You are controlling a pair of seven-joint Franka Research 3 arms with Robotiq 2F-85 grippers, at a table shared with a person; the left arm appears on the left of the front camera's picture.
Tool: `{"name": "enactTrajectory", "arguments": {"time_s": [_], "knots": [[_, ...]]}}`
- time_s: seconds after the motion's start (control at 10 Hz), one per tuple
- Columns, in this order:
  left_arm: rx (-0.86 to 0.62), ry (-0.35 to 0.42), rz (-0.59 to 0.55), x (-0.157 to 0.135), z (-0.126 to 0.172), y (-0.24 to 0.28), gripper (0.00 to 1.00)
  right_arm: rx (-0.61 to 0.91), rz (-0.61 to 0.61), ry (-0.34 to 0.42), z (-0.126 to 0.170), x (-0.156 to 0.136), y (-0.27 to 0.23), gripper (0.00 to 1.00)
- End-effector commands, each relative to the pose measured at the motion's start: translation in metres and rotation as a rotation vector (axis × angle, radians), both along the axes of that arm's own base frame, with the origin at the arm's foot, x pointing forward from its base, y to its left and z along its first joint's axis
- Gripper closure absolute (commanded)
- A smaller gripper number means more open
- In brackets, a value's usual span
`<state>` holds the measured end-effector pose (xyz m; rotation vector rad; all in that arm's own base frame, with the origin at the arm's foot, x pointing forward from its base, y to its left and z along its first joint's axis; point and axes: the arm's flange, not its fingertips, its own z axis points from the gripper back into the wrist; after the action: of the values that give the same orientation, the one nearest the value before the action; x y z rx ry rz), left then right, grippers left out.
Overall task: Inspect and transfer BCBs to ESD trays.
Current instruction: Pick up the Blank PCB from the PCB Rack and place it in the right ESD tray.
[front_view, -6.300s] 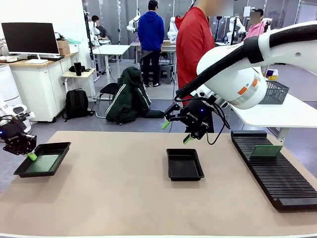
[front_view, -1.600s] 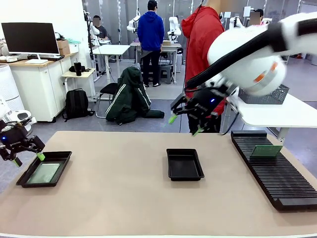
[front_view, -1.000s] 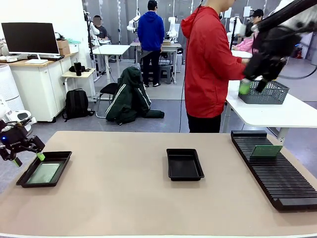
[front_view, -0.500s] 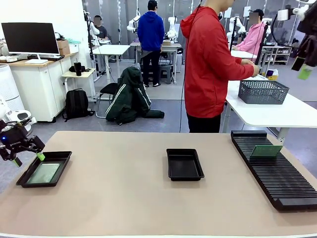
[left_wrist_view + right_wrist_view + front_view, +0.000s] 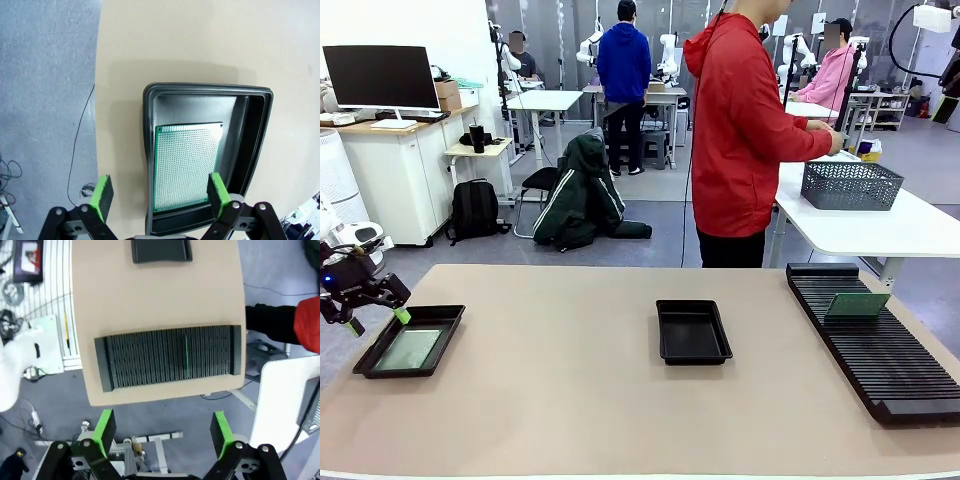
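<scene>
Two black ESD trays lie on the tan table. The left tray (image 5: 442, 315) (image 5: 260, 130) holds one pale-green BCB (image 5: 409, 349) (image 5: 186, 167) flat on its floor. The middle tray (image 5: 692, 331) (image 5: 161, 250) has nothing in it. A second BCB (image 5: 857, 305) (image 5: 186, 356) stands in the black slotted rack (image 5: 880, 365) (image 5: 150, 360). My left gripper (image 5: 378, 320) (image 5: 160, 196) hovers open over the left tray's far rim, holding nothing. My right gripper (image 5: 162, 432) is open and bare, high above the rack; in the front view its arm (image 5: 952, 75) is at the top right edge.
A person in a red top (image 5: 740, 130) stands at the far side, hands at a dark mesh basket (image 5: 850, 185) on a white side table. The red sleeve (image 5: 310, 325) shows beside the rack. Other people and desks are far behind.
My right arm has swung up and to the right, from in front of the person to the picture's top right edge. The left gripper and the middle tray have stayed put; the left tray has shifted a little toward the front.
</scene>
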<state>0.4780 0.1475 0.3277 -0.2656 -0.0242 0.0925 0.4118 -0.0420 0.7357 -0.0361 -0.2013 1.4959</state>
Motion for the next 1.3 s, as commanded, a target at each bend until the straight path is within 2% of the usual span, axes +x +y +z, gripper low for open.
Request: {"name": "enactTrajectory", "arguments": {"time_s": [0.0,0.1,0.9,1.2], "knots": [[-0.005,-0.009,-0.003,0.001,-0.001,0.0,0.0,-0.075,0.036,0.032,0.008,0.009,-0.001,0.0],[-0.005,-0.009,-0.003,0.001,-0.001,0.0,0.0,0.0,0.0,0.0,0.0,0.0,0.0,0.0],[-0.005,-0.009,-0.003,0.001,-0.001,0.0,0.0,-0.018,0.009,0.003,0.003,0.003,-0.002,0.0],[-0.005,-0.009,-0.003,0.001,-0.001,0.0,0.0,-0.009,0.059,-0.031,-0.066,0.026,-0.013,0.0]]}}
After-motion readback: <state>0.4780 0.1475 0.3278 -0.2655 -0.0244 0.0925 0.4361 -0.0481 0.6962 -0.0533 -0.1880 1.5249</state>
